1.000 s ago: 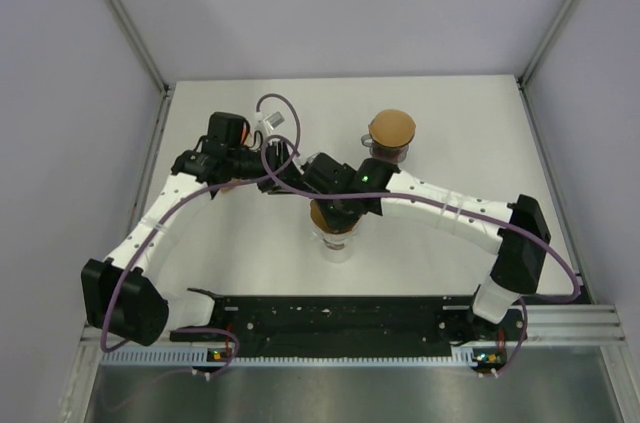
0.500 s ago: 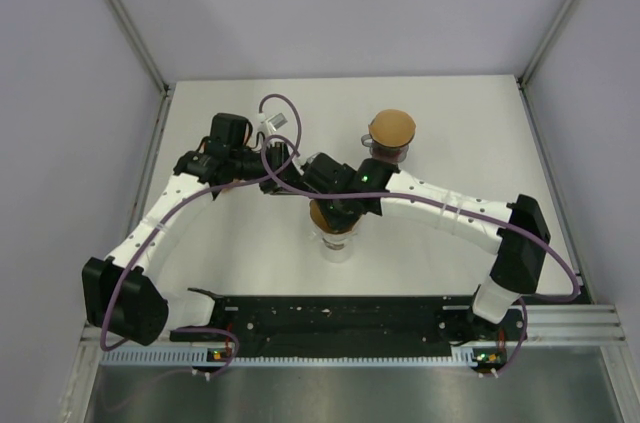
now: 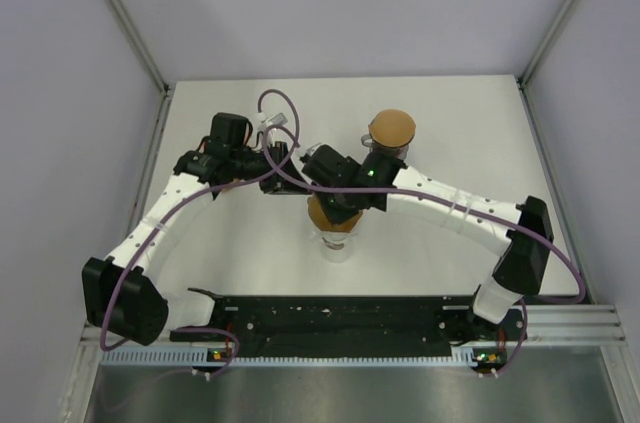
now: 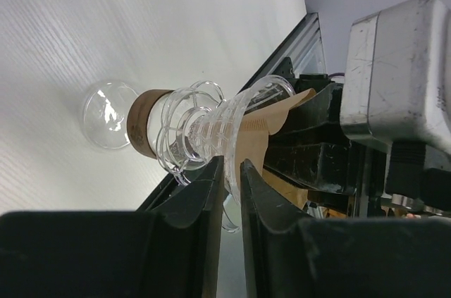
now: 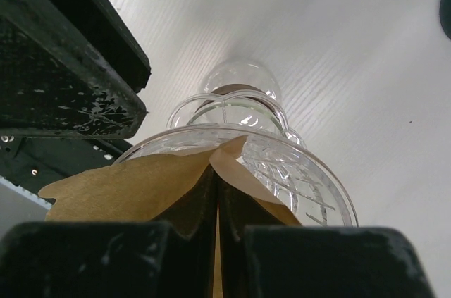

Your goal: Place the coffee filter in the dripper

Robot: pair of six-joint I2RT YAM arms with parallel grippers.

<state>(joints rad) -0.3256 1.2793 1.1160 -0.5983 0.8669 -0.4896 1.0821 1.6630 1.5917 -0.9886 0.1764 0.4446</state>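
The clear glass dripper [image 5: 303,178] sits on a glass server with a brown collar [image 4: 144,132] near mid-table [image 3: 338,235]. The brown paper coffee filter [image 5: 134,185] lies partly inside the dripper's cone, one edge sticking out over the rim, also seen from above [image 3: 326,213]. My right gripper [image 5: 217,189] is shut on the filter's fold, directly above the dripper [image 3: 338,201]. My left gripper [image 4: 230,171] comes in from the left [image 3: 288,173]. Its jaws stand a narrow gap apart, with nothing between them.
A dark glass jar with a round brown top [image 3: 392,131] stands behind and right of the dripper. The black rail [image 3: 330,315] with the arm bases runs along the near edge. Grey walls close in the table on three sides.
The left jaws have narrowed. The right gripper, holding the filter, has shifted slightly up and back over the dripper.
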